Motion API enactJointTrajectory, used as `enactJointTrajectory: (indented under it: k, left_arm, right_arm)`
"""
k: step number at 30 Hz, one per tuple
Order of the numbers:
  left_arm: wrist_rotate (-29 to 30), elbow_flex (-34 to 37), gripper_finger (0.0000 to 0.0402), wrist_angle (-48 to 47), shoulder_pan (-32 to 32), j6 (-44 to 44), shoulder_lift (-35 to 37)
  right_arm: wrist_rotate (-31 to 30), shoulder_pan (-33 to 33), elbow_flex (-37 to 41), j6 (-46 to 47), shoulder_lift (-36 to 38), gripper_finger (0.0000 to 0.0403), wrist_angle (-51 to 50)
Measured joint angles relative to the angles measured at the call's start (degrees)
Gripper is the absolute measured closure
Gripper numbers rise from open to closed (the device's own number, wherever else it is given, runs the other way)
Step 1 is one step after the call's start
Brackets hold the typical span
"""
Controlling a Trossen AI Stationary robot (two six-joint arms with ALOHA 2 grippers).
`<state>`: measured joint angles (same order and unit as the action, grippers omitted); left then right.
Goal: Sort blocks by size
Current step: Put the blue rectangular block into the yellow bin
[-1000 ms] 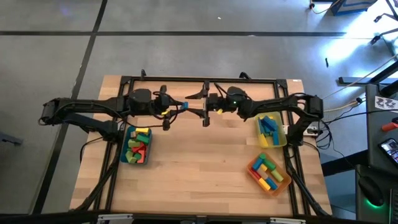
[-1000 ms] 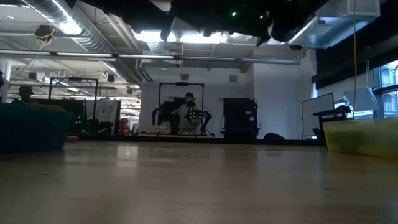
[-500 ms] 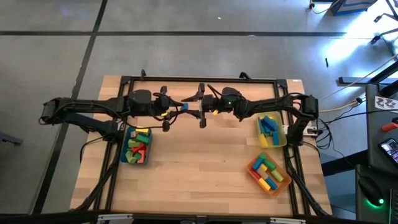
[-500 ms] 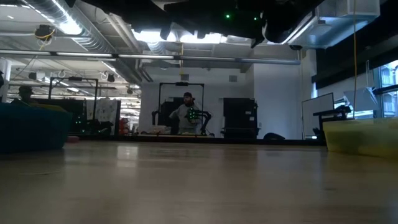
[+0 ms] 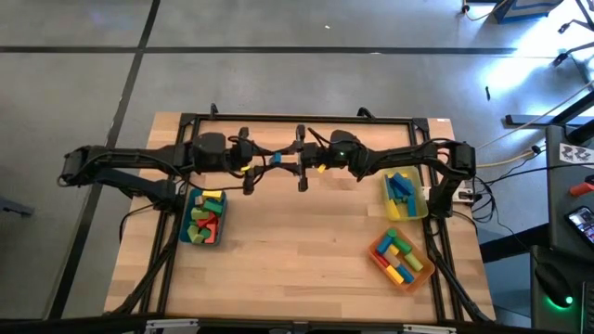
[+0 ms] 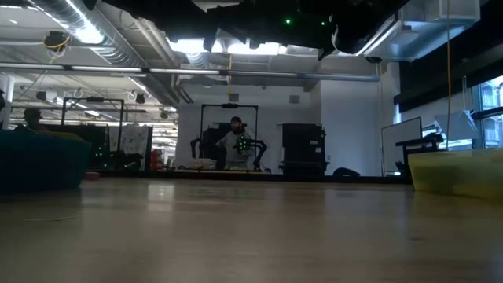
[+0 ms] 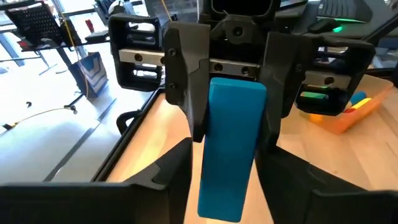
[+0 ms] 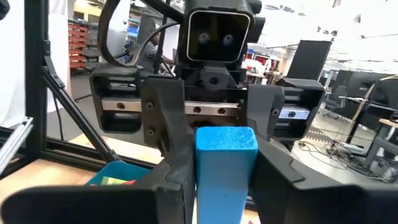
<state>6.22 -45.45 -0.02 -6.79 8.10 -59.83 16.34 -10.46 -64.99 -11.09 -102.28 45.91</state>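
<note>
Over the far middle of the table (image 5: 297, 250), both arms meet in the air around one blue block (image 7: 230, 149). Compared with a second ago, the right end effector (image 8: 225, 186) has come left to the left end effector (image 7: 225, 186), and its fingers, then spread wide, are now pinching the block's free end. Whether the left one grips the block or only stands around it, I cannot tell.

I judge this to be a handover from left to right. The block is probably meant for a tray on the right, the yellow tray (image 5: 387, 186) or the orange tray (image 5: 375, 247), and not for the teal tray (image 5: 190, 215) on the left. The block could drop if the left lets go too early.
</note>
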Motion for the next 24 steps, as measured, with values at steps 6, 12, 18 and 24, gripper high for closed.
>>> enactJointTrajectory:
  k: [6,12,18,24]
  left_arm:
    - [-0.3,-0.1,0.0211,-7.5,-1.1,0.6,1.2]
    - [-0.1,-0.1,0.0208,-20.5,-1.2,-0.6,2.3]
    - [0.1,2.6,0.0213,-26.4,-1.2,-1.9,2.1]
    - [0.3,11.6,0.0213,-19.9,-1.2,-0.3,2.1]
  right_arm:
    - [-0.7,-0.1,0.1,0.0,1.1,0.0293,-2.3]
    - [-6.6,-0.1,0.1,-1.6,6.2,0.0288,-11.3]
    - [-17.4,0.0,0.0,-2.4,15.1,0.0288,-29.6]
    - [-34.7,0.8,0.0,2.3,23.6,0.0287,-50.9]
